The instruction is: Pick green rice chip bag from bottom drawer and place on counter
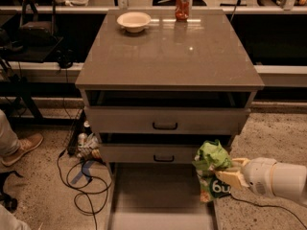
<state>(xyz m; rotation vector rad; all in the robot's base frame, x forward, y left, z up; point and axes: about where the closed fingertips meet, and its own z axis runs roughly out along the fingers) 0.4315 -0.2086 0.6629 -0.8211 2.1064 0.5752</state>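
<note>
Hidden/cut off: arm enters from the right edge, only the white rounded wrist housing in view. Front of bottom drawer [160,195] cut by the lower frame edge. Lower half of green rice chip bag [210,158] partly behind the fingers [232,177]; lettering reads only as a white fragment. Can't tell whether the bag's bottom touches the drawer side.

Gripper [224,173]: low right, just in front of the cabinet's right corner. Tan jaws pinch the crumpled upper part of the bag. Bag hangs at the drawer's right edge, its top level with the middle drawer [144,153], well below the counter [168,56].

Materials: bag is crinkly, bright green, top bunched. Drawer is a grey-beige tray w/ flat plain floor, pulled out. Both upper drawers, incl. top drawer [124,120], have black handles. Counter is glossy grey-brown w/ light reflections.

On counter, far edge: pale bowl [134,20], red soda can [183,5], apart.

Room: speckled floor [273,128], dark cables [79,181] at left, a brown shoe [21,148] at the left edge.
</note>
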